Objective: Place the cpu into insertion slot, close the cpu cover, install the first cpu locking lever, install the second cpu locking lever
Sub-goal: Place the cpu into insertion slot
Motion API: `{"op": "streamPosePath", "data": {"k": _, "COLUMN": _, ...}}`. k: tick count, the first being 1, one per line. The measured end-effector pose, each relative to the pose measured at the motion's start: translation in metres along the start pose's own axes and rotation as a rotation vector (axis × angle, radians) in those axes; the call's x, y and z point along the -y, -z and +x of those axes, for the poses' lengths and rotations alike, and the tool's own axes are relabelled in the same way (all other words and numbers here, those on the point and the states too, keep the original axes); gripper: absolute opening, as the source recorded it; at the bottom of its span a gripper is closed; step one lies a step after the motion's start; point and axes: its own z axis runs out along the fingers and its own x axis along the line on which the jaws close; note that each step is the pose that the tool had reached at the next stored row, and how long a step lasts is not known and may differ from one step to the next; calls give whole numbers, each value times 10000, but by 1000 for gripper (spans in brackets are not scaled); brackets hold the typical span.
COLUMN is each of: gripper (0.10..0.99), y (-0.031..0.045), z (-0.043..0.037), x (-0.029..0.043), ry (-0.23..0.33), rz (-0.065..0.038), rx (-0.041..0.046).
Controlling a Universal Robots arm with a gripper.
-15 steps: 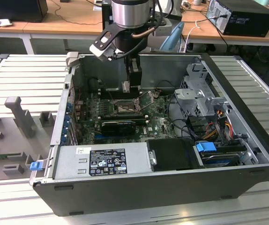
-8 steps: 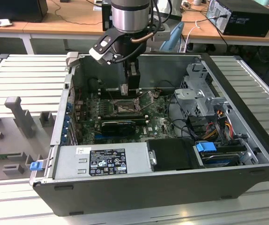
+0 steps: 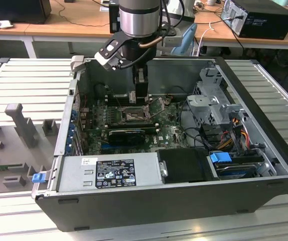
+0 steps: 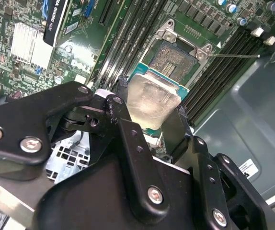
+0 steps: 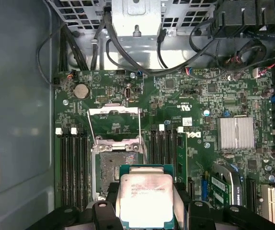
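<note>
While the gripper (image 3: 141,95) clamps the cpu (image 5: 144,199), you find it just at 12 o'clock of the empty insertion slot (image 3: 134,116) in the exterior view, cpu cover (image 5: 114,120) open, no step complete.

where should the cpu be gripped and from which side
By two opposite edges, from above: the cpu is a thin flat square, lid up, so only its edges offer grip. The gripper holds it that way now.
</note>
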Motion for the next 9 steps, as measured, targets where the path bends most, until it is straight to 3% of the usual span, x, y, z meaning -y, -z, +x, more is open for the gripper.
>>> {"op": "streamPosePath", "data": {"k": 9, "gripper": 529, "y": -120, "z": 5, "x": 9, "ry": -4, "rz": 1, "rx": 7}}
